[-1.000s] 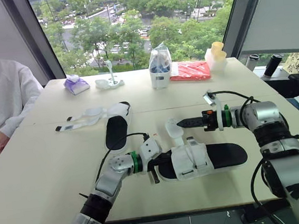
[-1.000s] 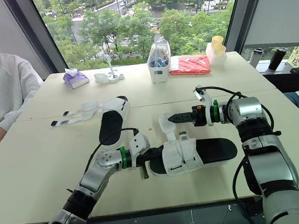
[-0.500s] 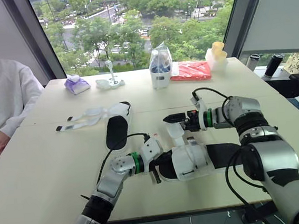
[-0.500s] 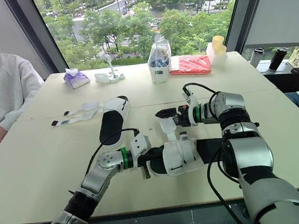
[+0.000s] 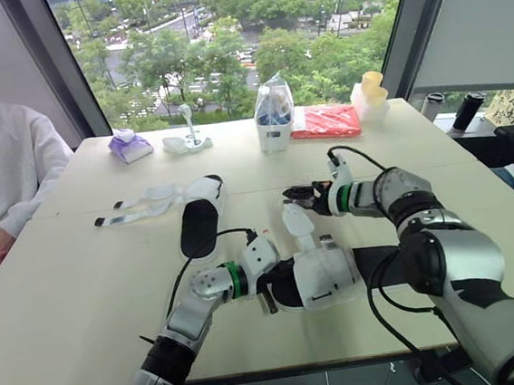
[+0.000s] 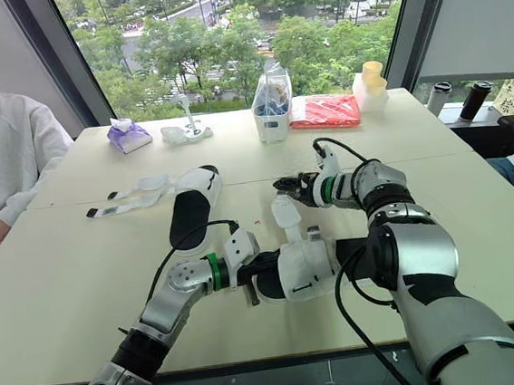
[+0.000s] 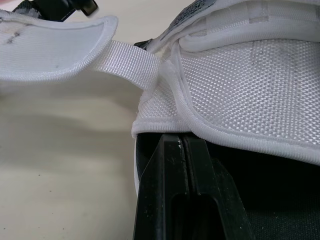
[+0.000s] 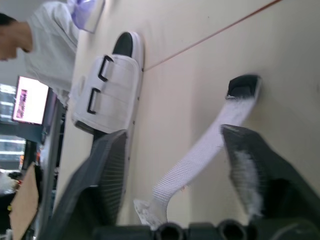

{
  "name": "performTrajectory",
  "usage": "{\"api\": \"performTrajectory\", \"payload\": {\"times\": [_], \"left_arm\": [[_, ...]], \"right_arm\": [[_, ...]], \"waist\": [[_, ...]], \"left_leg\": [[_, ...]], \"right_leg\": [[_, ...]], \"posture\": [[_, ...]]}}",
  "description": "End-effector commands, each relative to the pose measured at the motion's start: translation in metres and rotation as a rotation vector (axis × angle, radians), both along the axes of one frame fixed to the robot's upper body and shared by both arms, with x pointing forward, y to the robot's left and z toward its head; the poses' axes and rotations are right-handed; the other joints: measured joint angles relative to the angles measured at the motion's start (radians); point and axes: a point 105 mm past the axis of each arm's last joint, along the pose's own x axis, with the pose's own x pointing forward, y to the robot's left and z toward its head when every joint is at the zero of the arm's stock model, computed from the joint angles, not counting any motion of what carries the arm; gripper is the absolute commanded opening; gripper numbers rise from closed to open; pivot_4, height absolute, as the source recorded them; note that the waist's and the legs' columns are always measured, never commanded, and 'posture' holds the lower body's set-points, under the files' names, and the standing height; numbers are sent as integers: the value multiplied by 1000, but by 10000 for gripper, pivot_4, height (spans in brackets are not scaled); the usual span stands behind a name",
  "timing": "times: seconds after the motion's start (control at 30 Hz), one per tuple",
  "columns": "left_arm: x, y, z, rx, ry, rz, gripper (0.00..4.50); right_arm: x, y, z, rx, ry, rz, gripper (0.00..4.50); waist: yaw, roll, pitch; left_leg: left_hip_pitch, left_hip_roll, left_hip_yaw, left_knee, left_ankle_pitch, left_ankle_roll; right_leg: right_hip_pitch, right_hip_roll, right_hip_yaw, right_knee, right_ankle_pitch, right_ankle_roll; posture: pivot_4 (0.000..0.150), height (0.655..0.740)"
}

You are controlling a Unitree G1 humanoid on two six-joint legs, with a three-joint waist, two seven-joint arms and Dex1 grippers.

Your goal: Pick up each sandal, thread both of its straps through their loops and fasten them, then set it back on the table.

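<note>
A white-strapped sandal with a black sole (image 5: 324, 277) lies near the table's front edge. My left gripper (image 5: 264, 289) is shut on its sole at the toe end, and its black fingers (image 7: 182, 195) are pressed together under the white upper. One loose strap (image 5: 297, 222) runs from the sandal away across the table. My right gripper (image 5: 292, 193) hovers open just beyond that strap's far tip, and the strap (image 8: 200, 155) lies between its spread fingers (image 8: 252, 170). The second sandal (image 5: 200, 218) rests to the left, with its unfastened straps (image 5: 140, 206) spread out sideways.
A person in a white sweatshirt (image 5: 0, 172) sits at the table's left edge. Along the far side stand a purple pouch (image 5: 130, 146), a small white stand (image 5: 187, 143), a clear bag in a cup (image 5: 272, 114), a red packet (image 5: 328, 122) and yellow cups (image 5: 370, 91).
My right gripper has swung left and farther out, from over the sandal's heel end to the loose strap's far tip, and its fingers have partly closed. The left arm has stayed put.
</note>
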Motion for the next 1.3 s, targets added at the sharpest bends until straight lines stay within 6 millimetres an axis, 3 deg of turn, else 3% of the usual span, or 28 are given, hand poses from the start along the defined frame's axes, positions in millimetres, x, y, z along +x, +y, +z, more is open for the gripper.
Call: {"api": "performTrajectory", "payload": {"times": [0.03, 0.27, 0.37, 0.47, 0.73, 1.0, 1.2, 1.3], "left_arm": [[-3, 13, -36, 102, 93, 56, 0], [-1, 15, -36, 104, 83, 78, 0], [-3, 15, -39, 101, 91, 83, 0], [-6, 13, -39, 101, 93, 75, 0], [-7, 15, -39, 108, 91, 70, 0], [-7, 14, -36, 103, 76, 80, 0], [-8, 21, -37, 111, 70, 108, 0], [-8, 24, -37, 112, 69, 123, 0]], "right_arm": [[2, 4, 12, -48, -40, 36, 21458], [1, -1, 18, -76, -99, 97, 21458], [1, -5, 21, -92, -150, 120, 30169], [0, -9, 22, -108, -154, 132, 44301], [-4, -19, 17, -118, -105, 129, 44301], [-9, 15, 9, -38, -66, 194, 44301], [-2, 41, 14, -5, -114, 168, 44301], [5, 42, 11, -20, -131, 104, 36076]], "waist": [[1, 0, 0], [0, 0, 0], [-1, 0, 0], [-2, 0, 0], [-4, 0, 0], [-5, 0, 0], [-7, 0, 0], [-7, 0, 0]], "left_leg": [[0, 0, 0, 0, 0, 0], [0, 0, 0, 0, 0, 0], [1, 0, 0, 0, 0, 0], [1, 0, 0, 0, 0, 0], [1, 0, 0, 0, 0, 0], [1, 0, 0, 0, 0, 0], [1, 0, 0, -1, 0, -1], [1, 1, 0, -2, 0, -1]], "right_leg": [[0, 0, 0, 1, 0, 0], [-2, 0, 0, 5, 0, 0], [-2, 0, 0, 6, 0, 0], [-2, 0, 0, 6, 0, 0], [-2, 1, 1, 6, 0, 0], [-2, 1, 1, 6, 0, 0], [-4, 1, 1, 7, 0, 0], [-4, 1, 2, 7, 0, 0]], "posture": [[1500, 7400], [1500, 7400], [1500, 7400], [1500, 7400], [1500, 7400], [1500, 7400], [1500, 7400], [1500, 7400]]}}
